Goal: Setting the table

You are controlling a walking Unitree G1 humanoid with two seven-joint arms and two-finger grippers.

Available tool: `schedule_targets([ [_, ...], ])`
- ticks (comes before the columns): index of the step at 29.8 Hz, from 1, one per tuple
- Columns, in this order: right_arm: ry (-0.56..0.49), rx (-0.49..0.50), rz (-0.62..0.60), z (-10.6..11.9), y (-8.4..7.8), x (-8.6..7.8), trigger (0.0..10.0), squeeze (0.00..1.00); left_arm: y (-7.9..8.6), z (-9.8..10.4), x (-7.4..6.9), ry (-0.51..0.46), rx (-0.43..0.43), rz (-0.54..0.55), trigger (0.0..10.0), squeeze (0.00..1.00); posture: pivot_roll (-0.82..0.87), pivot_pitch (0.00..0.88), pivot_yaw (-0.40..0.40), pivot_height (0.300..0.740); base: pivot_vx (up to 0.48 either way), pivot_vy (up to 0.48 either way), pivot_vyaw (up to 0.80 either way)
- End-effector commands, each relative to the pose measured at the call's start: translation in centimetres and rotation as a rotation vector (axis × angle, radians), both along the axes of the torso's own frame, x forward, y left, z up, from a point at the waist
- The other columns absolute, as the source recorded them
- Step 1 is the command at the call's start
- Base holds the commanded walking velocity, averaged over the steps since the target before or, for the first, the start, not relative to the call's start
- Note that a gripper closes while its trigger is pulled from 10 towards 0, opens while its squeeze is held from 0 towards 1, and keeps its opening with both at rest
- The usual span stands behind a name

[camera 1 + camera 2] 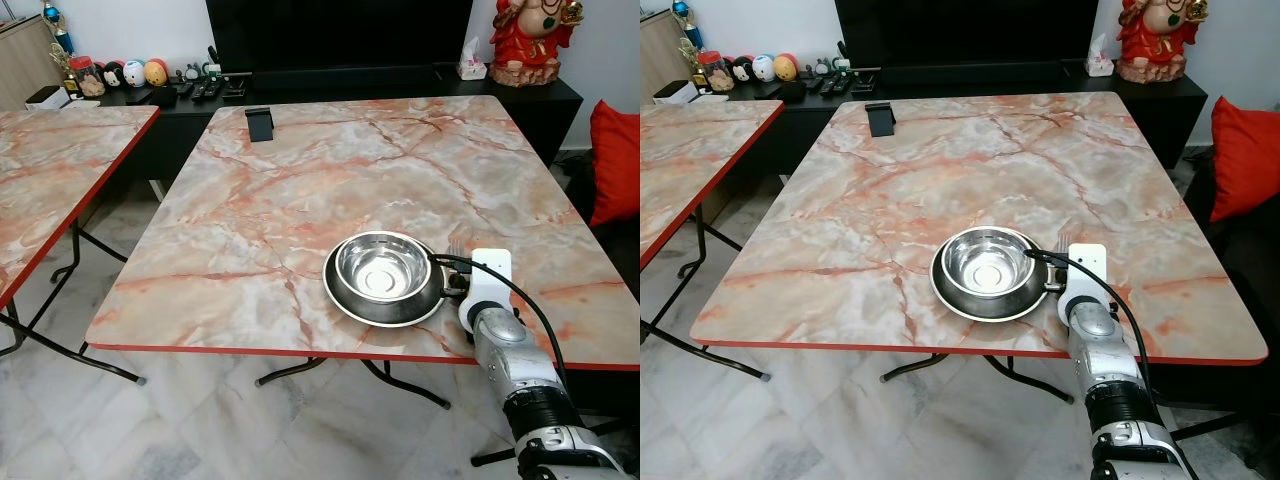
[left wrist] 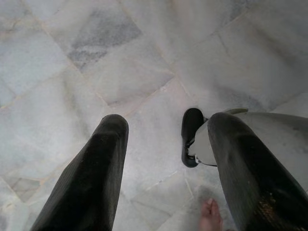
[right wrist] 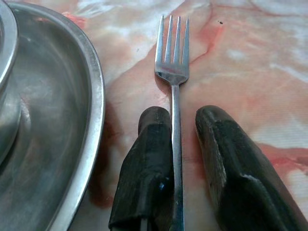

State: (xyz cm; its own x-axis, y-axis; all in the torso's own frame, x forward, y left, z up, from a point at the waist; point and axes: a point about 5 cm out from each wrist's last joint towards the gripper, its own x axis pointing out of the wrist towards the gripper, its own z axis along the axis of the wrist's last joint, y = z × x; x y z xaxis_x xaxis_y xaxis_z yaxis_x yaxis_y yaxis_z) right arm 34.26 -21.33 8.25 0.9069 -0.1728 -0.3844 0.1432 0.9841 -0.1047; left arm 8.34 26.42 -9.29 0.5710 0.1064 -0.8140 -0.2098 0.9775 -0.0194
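Laying fork (image 3: pixel 173 86) beside steel plate (image 3: pixel 72 120), near desk (image 1: pixel 300 200) front edge, right side. Right claw (image 3: pixel 185 159) apart, handle between fingers, touching one. Straight retreat advised. Left claw (image 2: pixel 166 168) apart, idle.

Silver ribbed right arm (image 1: pixel 515 365), white wrist block (black cable looped over), long black fingers (image 3: pixel 144 183)

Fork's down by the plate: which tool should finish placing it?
Right. The right tool already straddles the fork on the table beside the plate; the left tool hangs over the floor.
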Motion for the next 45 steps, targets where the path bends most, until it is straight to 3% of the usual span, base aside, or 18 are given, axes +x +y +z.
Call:
schedule_targets([
  [1,-0.035,0.007,0.003,0.9,0.2,0.6,10.0,0.0,-0.3,-0.1,0.3,-0.001,-0.007,-0.003,10.0,0.0,-0.08,0.0,0.081,0.74,0.0,0.0,0.0],
  [14,-0.058,0.012,0.001,1.5,0.3,0.8,10.0,0.0,-3.9,-0.9,1.3,0.012,-0.027,-0.027,10.0,0.0,-0.08,0.0,0.082,0.74,0.0,0.0,0.0],
  [21,-0.074,0.016,0.002,1.7,0.4,0.9,10.0,0.0,-4.4,-1.0,1.5,0.017,-0.028,-0.03,10.0,0.0,-0.08,0.0,0.082,0.74,0.0,0.0,0.0],
  [31,-0.16,0.011,-0.013,2.8,0.4,1.2,10.0,0.0,-5.4,-0.7,3.8,0.0,-0.028,-0.051,10.0,0.0,-0.08,0.0,0.083,0.74,0.0,0.0,0.0],
  [35,-0.193,0.006,-0.026,3.2,0.3,1.2,10.0,0.0,-5.4,-0.8,3.5,0.002,-0.027,-0.053,10.0,0.0,-0.08,0.0,0.083,0.74,0.0,0.0,0.0],
  [38,-0.253,-0.022,-0.047,4.0,0.0,1.1,10.0,0.0,-5.1,-0.8,3.2,0.006,-0.025,-0.055,10.0,0.0,-0.08,0.0,0.084,0.74,0.0,0.0,0.0],
  [42,-0.387,-0.014,-0.071,5.3,-0.2,0.7,10.0,0.0,-4.7,-0.5,4.1,-0.012,-0.018,-0.055,10.0,0.0,-0.09,0.0,0.084,0.74,0.0,0.0,0.0],
  [43,-0.478,-0.021,-0.048,6.2,0.2,0.2,10.0,0.0,-4.3,-0.2,4.8,-0.018,-0.01,-0.055,10.0,0.0,-0.09,0.0,0.086,0.74,0.0,0.0,0.0],
  [45,-0.529,-0.025,-0.023,6.7,0.6,-0.2,10.0,0.0,-3.7,0.1,5.4,-0.024,-0.003,-0.052,10.0,0.0,-0.08,0.0,0.085,0.74,0.0,0.0,0.0],
])
